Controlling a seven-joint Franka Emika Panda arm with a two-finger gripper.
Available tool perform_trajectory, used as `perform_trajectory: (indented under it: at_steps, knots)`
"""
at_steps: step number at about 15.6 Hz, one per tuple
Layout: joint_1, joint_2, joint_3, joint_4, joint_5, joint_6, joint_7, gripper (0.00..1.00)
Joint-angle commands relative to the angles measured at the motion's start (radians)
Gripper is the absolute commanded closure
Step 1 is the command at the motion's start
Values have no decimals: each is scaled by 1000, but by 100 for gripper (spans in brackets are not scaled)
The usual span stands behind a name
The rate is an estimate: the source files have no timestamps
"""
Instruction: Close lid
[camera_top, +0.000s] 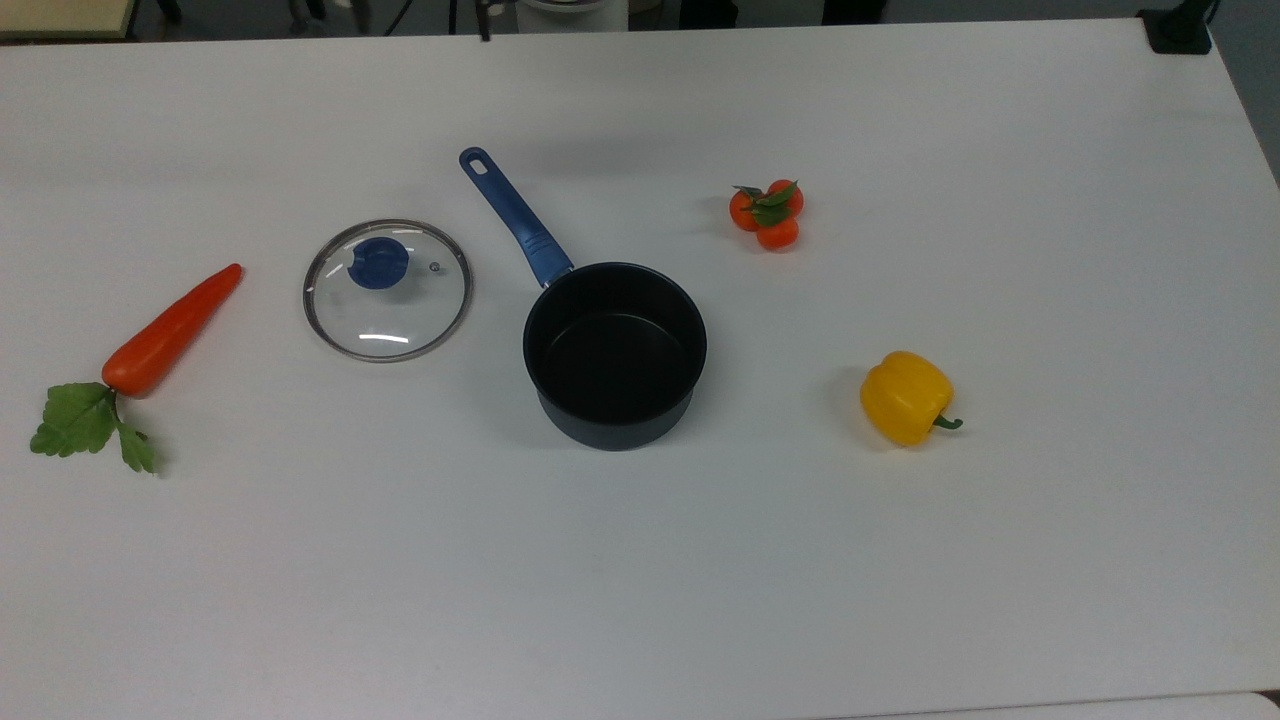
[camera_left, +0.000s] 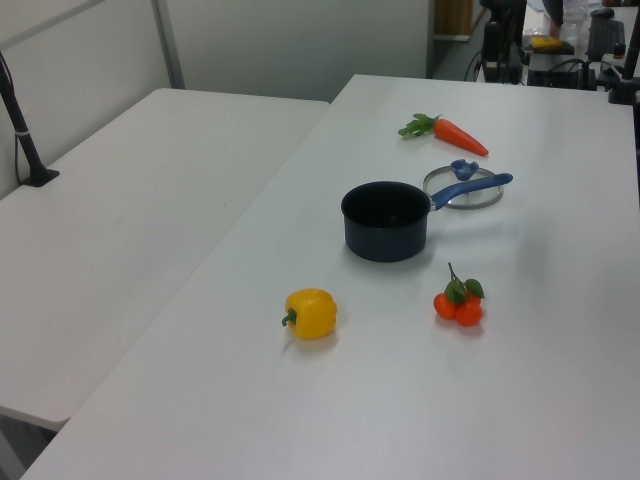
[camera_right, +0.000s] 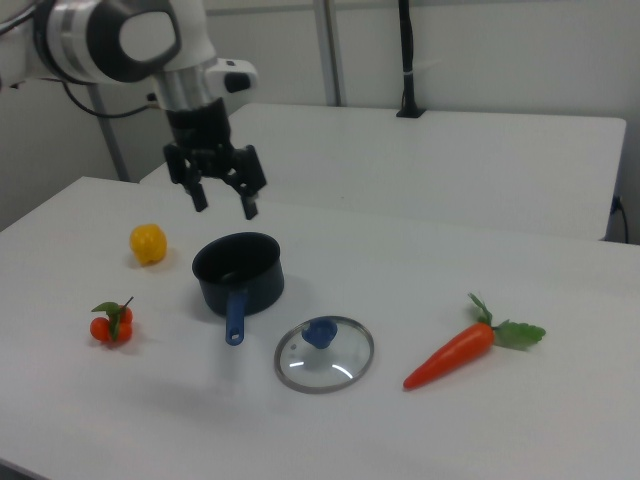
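Lid (camera_top: 387, 290) lies flat beside pot (camera_top: 614, 352); probably rigid, breakable glass, best gripped by its blue knob (camera_top: 379, 263). Gripper (camera_right: 225, 200) hangs spread, empty.

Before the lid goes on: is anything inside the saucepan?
The saucepan looks empty in the top view, its dark bottom bare. The near wall hides a strip of floor. The lid lies on the table beside it.

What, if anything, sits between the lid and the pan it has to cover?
Nothing visible. The lid lies flat on the table, to the top view's left of the open pan, with bare table between them. The pan's handle runs past the lid without touching. The open gripper hangs high at the table's far edge in the top view, away from the pan.
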Motion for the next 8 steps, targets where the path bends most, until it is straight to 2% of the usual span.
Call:
perform_trajectory:
  at_steps: [1, 3, 6, 8]
  knots:
    - [-70, 18, -1, -31, 1, 75, -95, 0]
    - [-99, 26, -1, -74, 3, 123, -135, 0]
    - [-129, 35, -1, -160, 3, 224, -129, 0]
    - [-149, 58, 0, -184, 6, 295, -130, 0]
